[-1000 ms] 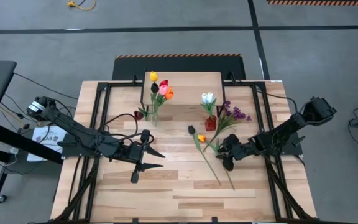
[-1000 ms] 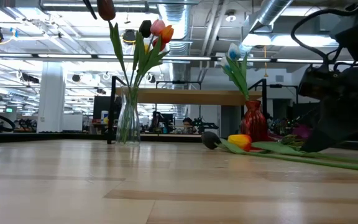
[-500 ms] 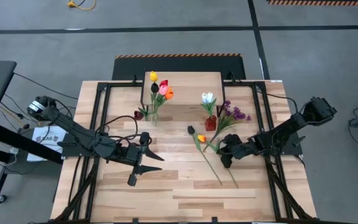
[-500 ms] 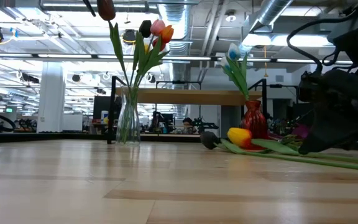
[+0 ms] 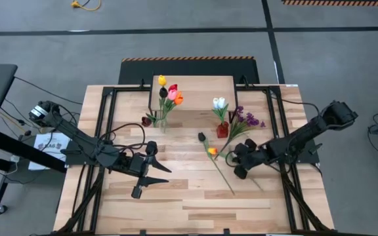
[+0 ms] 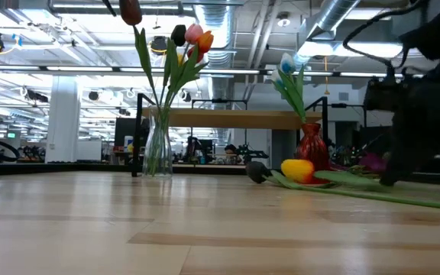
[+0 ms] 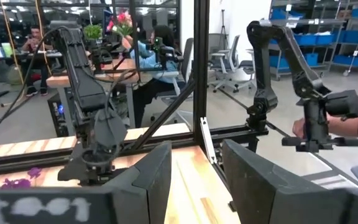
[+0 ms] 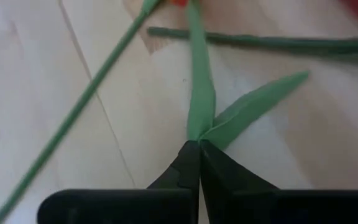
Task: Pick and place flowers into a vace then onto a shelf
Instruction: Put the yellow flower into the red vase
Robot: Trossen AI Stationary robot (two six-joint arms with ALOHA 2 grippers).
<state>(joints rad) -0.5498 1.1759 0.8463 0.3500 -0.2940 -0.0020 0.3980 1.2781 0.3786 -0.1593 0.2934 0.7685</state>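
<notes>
A yellow-orange tulip (image 5: 212, 151) lies mid-table with its green stem (image 8: 199, 74) running into my right gripper (image 5: 237, 161), which is shut on it. Beside it lies a dark tulip (image 5: 202, 136) on a long stem (image 8: 73, 115). A clear vase (image 5: 162, 122) holding several tulips stands in front of the shelf (image 5: 195, 88). A red vase (image 5: 222, 130) holds white tulips, with purple sprigs (image 5: 248, 120) lying next to it. My left gripper (image 5: 151, 176) hangs open over the table's left half, holding nothing. My right gripper pinches the yellow-orange tulip's stem where two leaves branch off (image 8: 196, 132), between its two fingertips (image 8: 190, 155). The fingers slant down from the table's right and run roughly along the stem. The flower head (image 6: 297, 169) stays low at the tabletop.
Another green stem (image 8: 260, 41) crosses beyond the held one. Black frame rails (image 5: 104, 131) run along both sides of the table. Bare wood lies along the near edge (image 5: 189, 210). A person (image 7: 353, 124) stands in the room beyond the table.
My right gripper has shut on the yellow-orange tulip's stem and risen a little. The tulip has shifted: its head has slid slightly toward the near edge and its tail end has swung toward the table's right.
</notes>
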